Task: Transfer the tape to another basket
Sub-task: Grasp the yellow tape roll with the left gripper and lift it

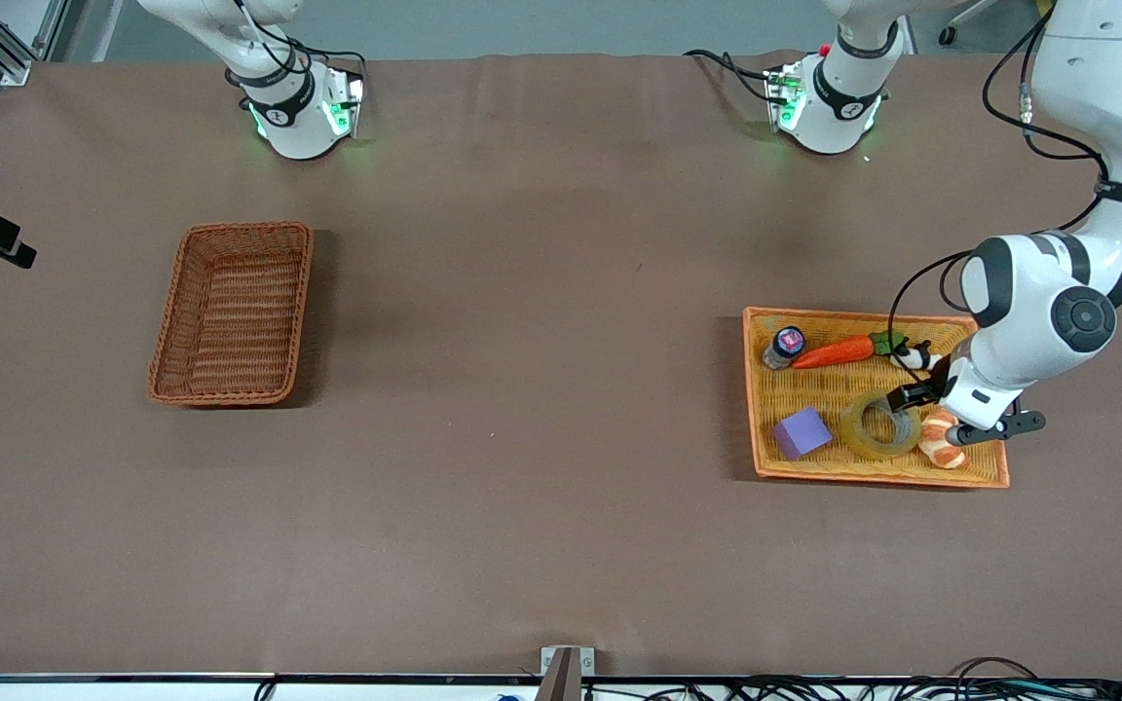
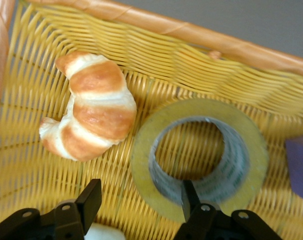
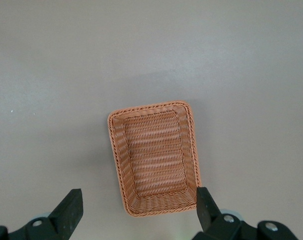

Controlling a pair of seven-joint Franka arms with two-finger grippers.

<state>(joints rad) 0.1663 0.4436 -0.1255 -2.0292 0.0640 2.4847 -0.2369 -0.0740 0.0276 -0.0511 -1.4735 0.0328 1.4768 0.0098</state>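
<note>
While the yellowish see-through ring of tape lies flat in the wide orange-yellow woven basket near the counter's left-arm end, the left gripper has its fingers spread around the ring's wall, one inside the hole. High above the narrow reddish-brown wicker basket, the right gripper waits with fingers spread.

Yellowish tape, reddish-brown basket

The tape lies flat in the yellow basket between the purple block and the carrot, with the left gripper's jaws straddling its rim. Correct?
Not quite. In the front view the tape lies between the purple block and the croissant; the carrot lies farther from the camera. The left gripper does straddle its rim.
</note>
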